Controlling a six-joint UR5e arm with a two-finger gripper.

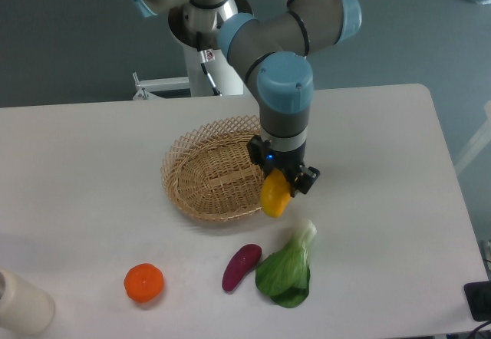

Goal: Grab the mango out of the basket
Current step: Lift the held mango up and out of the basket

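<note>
The yellow-orange mango (275,197) hangs in the air, held by my gripper (282,181), which is shut on its upper end. It sits over the right rim of the tan wicker basket (216,172), just outside the bowl and above the table. The basket's inside shows only bare weave. My fingers are plainly visible on both sides of the mango's upper end.
A purple eggplant (241,266) and a green leafy bok choy (288,268) lie just below the mango. A round orange fruit (144,283) rests at the front left. A pale cylinder (21,304) stands at the bottom-left corner. A dark object (479,301) sits at the right edge.
</note>
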